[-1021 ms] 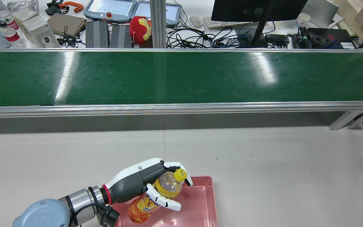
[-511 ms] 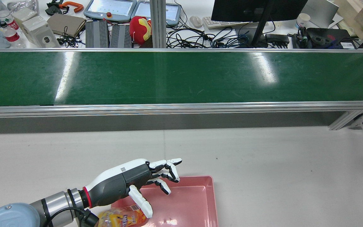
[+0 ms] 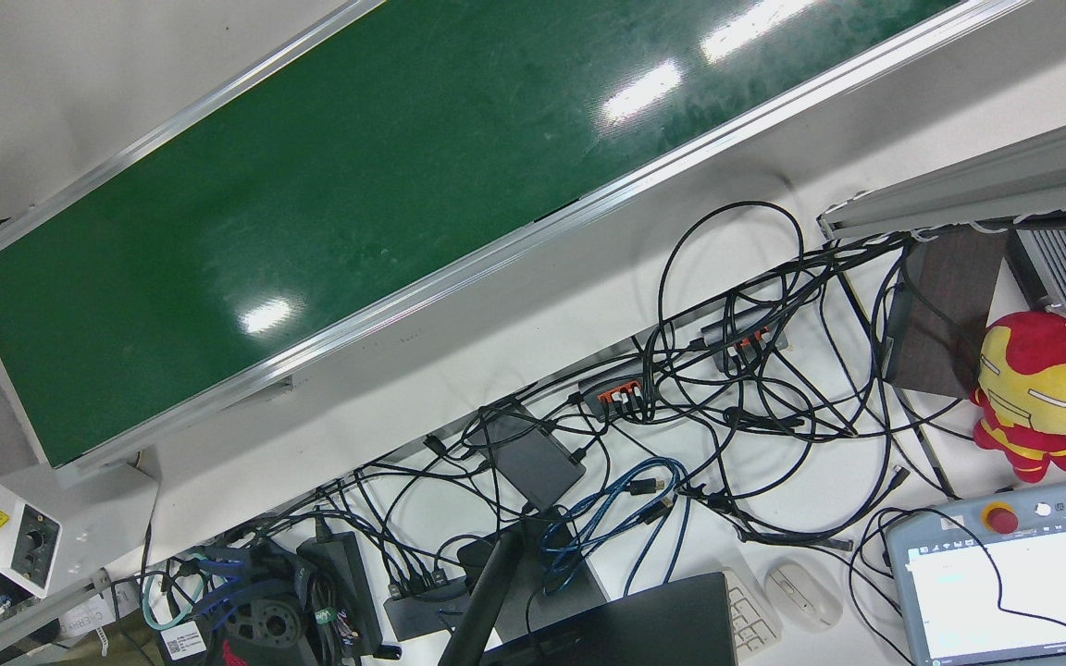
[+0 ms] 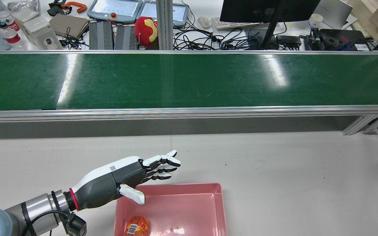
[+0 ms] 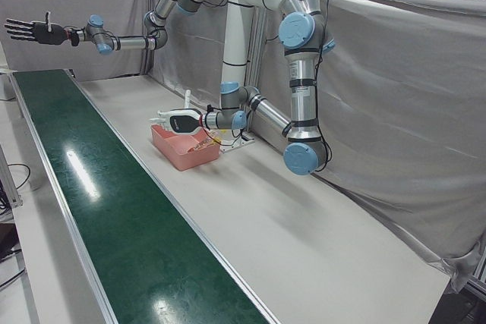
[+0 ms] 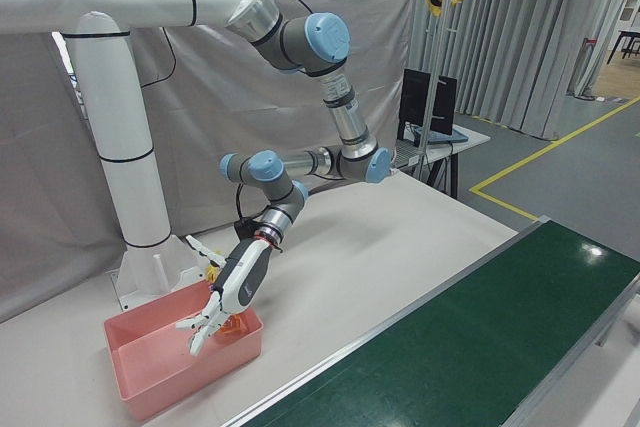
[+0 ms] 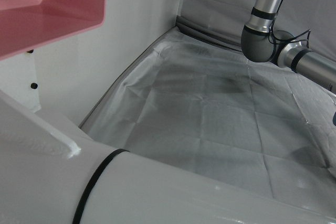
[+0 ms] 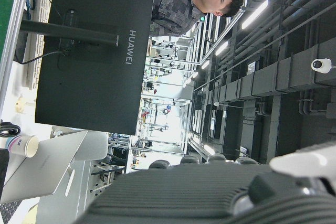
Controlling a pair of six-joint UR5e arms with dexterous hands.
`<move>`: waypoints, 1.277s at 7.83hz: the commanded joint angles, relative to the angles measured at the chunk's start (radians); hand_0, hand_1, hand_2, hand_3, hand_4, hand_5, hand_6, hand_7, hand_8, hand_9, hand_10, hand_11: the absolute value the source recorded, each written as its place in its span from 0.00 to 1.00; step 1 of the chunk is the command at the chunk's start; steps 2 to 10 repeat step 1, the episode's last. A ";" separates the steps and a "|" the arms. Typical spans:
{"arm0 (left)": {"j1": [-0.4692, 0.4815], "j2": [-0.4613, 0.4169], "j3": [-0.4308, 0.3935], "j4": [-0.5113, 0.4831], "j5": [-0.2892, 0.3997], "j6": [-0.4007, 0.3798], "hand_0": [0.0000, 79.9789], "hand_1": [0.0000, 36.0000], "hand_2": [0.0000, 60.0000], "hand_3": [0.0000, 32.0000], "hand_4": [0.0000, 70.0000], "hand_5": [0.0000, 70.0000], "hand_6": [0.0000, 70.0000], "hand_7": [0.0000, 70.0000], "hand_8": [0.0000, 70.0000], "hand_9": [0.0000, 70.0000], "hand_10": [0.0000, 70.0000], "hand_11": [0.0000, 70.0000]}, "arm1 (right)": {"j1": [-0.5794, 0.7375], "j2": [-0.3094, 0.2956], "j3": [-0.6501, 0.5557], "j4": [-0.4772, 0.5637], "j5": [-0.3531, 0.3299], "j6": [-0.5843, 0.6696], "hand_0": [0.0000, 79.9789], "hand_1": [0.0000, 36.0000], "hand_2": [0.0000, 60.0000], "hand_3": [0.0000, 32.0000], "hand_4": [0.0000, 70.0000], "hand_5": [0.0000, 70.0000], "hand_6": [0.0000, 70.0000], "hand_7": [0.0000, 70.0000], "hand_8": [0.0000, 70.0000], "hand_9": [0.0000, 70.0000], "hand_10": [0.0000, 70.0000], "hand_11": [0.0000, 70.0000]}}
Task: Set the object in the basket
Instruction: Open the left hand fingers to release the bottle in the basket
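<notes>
Two things fill the front view: the green conveyor belt (image 3: pixel 357 166) and a tangle of black cables (image 3: pixel 727 370), with a red and yellow plush toy (image 3: pixel 1042 388) at the edge. No arm and no basket show there.

From the rear view, the pink basket (image 4: pixel 220 209) sits on the pale tabletop (image 4: pixel 274 164) on the robot's side of the belt. The orange bottle (image 4: pixel 137 226) lies inside the basket, in its corner nearest the left arm. The left hand (image 4: pixel 123 182) hangs above that side of the basket, fingers stretched out and apart, holding nothing.

In the left-front view, the right hand (image 5: pixel 30 32) is raised high, well away from the basket, fingers spread and empty.

The right-front view shows the left hand's fingertips pointing nearly level over the basket's rim, with a glimpse of orange just behind them.

The left hand view catches a corner of the basket and the grey curtain (image 7: pixel 236 119).

The right hand view faces a dark monitor (image 8: pixel 89 51) with a person behind it.
</notes>
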 commanded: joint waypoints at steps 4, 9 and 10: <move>-0.064 0.002 -0.045 0.023 0.001 -0.008 0.35 0.00 0.00 0.00 0.04 0.42 0.00 0.00 0.15 0.19 0.14 0.20 | 0.000 0.000 0.000 0.000 0.000 0.000 0.00 0.00 0.00 0.00 0.00 0.00 0.00 0.00 0.00 0.00 0.00 0.00; -0.064 0.002 -0.045 0.023 0.001 -0.008 0.35 0.00 0.00 0.00 0.04 0.42 0.00 0.00 0.15 0.19 0.14 0.20 | 0.000 0.000 0.000 0.000 0.000 0.000 0.00 0.00 0.00 0.00 0.00 0.00 0.00 0.00 0.00 0.00 0.00 0.00; -0.064 0.002 -0.045 0.023 0.001 -0.008 0.35 0.00 0.00 0.00 0.04 0.42 0.00 0.00 0.15 0.19 0.14 0.20 | 0.000 0.000 0.000 0.000 0.000 0.000 0.00 0.00 0.00 0.00 0.00 0.00 0.00 0.00 0.00 0.00 0.00 0.00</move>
